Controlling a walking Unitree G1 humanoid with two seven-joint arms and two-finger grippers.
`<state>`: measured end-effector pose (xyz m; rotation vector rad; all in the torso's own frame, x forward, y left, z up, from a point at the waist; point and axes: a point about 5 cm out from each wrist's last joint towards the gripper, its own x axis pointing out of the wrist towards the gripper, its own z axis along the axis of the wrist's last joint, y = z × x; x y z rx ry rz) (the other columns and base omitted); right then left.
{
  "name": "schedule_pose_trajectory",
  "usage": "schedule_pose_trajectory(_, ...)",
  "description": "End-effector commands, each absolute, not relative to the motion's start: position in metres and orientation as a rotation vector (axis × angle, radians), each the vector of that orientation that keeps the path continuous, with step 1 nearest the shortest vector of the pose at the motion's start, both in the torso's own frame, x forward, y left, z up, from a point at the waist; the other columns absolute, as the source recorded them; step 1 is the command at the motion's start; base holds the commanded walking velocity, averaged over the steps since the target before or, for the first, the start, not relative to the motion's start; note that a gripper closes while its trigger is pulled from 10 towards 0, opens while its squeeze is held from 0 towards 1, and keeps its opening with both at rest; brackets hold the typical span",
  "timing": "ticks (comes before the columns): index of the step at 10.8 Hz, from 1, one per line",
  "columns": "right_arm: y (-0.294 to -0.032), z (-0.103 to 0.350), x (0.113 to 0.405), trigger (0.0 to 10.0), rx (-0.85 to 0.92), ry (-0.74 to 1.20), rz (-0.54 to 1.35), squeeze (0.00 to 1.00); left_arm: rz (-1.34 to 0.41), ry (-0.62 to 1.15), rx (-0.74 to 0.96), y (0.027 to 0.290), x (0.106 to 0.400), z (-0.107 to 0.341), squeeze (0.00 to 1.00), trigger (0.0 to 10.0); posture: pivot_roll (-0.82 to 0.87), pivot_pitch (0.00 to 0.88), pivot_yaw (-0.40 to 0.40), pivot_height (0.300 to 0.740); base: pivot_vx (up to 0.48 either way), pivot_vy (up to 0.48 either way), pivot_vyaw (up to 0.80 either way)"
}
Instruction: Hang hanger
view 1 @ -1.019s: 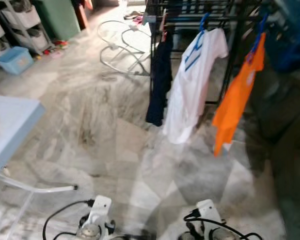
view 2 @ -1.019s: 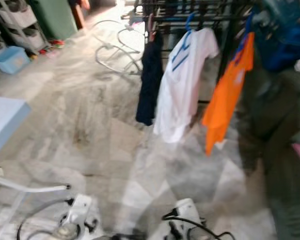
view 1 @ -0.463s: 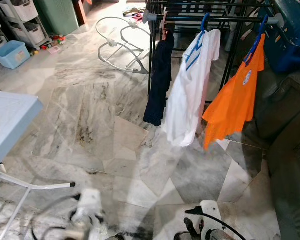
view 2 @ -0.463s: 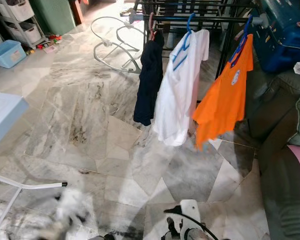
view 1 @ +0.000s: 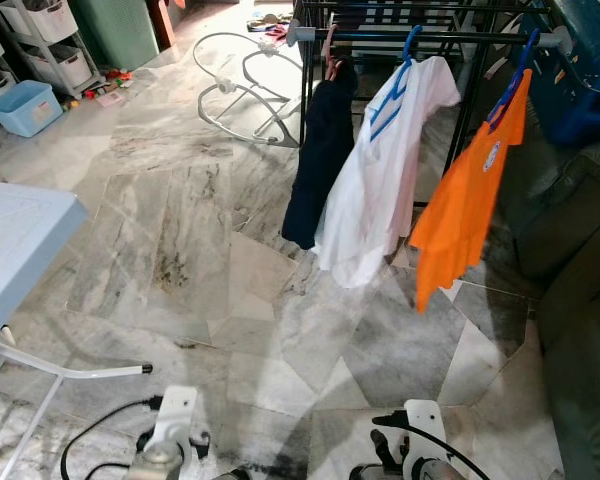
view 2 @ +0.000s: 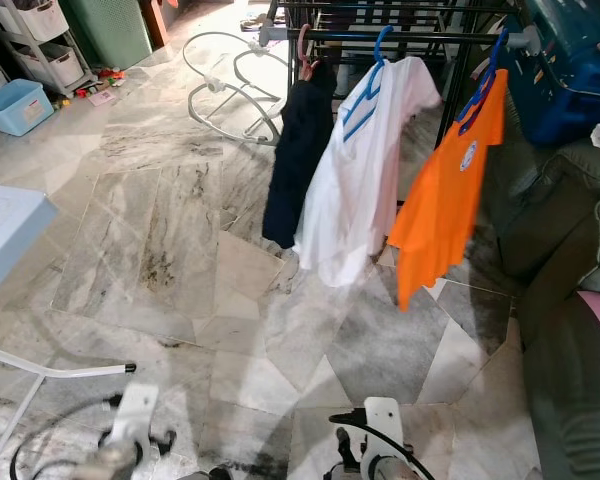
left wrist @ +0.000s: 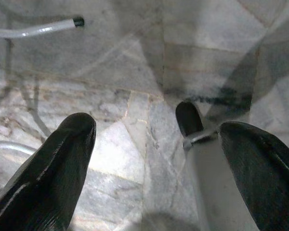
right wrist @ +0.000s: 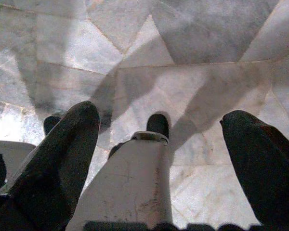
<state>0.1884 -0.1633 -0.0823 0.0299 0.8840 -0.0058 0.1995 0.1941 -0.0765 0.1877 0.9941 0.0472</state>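
Currently my left tool [left wrist: 154, 144] hangs low over the marble floor [view 1: 180, 230] with its fingers apart and nothing between them; my right tool [right wrist: 159, 144] is likewise spread and empty. Ahead, the drying rack [view 1: 430, 36] carries a dark garment [view 1: 318, 160] on a pink hanger, and a white shirt [view 1: 380, 180] and an orange shirt [view 1: 470, 200] on blue hangers [view 1: 408, 45]. Judging by this, hanging appears complete. Risk: the garments look mid-swing, so one hook could possibly slip off the rail.
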Motion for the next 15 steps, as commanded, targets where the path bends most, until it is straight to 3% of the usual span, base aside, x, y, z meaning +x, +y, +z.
schedule_pose_trajectory(1, -0.162, -0.084, 0.185, 10.0, 0.049, 0.880, -0.023, 0.00, 0.040, 1.024, 0.204, 0.197, 0.194, -0.079, 0.00, 10.0, -0.16, 0.133, 0.067, 0.740, 0.000, 0.000, 0.00)
schedule_pose_trajectory(2, -0.162, -0.084, 0.185, 10.0, 0.050, 0.876, -0.026, 0.00, 0.034, 1.024, 0.211, 0.196, 0.194, -0.079, 0.00, 10.0, -0.16, 0.133, 0.067, 0.740, 0.000, 0.000, 0.00)
schedule_pose_trajectory(4, -0.179, -0.052, 0.239, 10.0, 0.024, 0.741, -0.009, 0.00, 0.032, 1.025, 0.209, 0.195, 0.193, -0.080, 0.00, 10.0, -0.16, 0.131, 0.065, 0.740, 0.000, 0.000, 0.00)
schedule_pose_trajectory(6, -0.178, -0.039, 0.257, 10.0, 0.045, 0.691, -0.015, 0.00, 0.024, 1.026, 0.211, 0.193, 0.192, -0.081, 0.00, 10.0, -0.16, 0.128, 0.060, 0.740, 0.000, 0.000, 0.00)
schedule_pose_trajectory(15, -0.167, -0.068, 0.217, 10.0, -0.007, 0.854, 0.062, 0.00, 0.048, 1.040, 0.189, 0.194, 0.184, -0.084, 0.00, 10.0, -0.16, 0.145, 0.057, 0.740, 0.000, 0.000, 0.00)
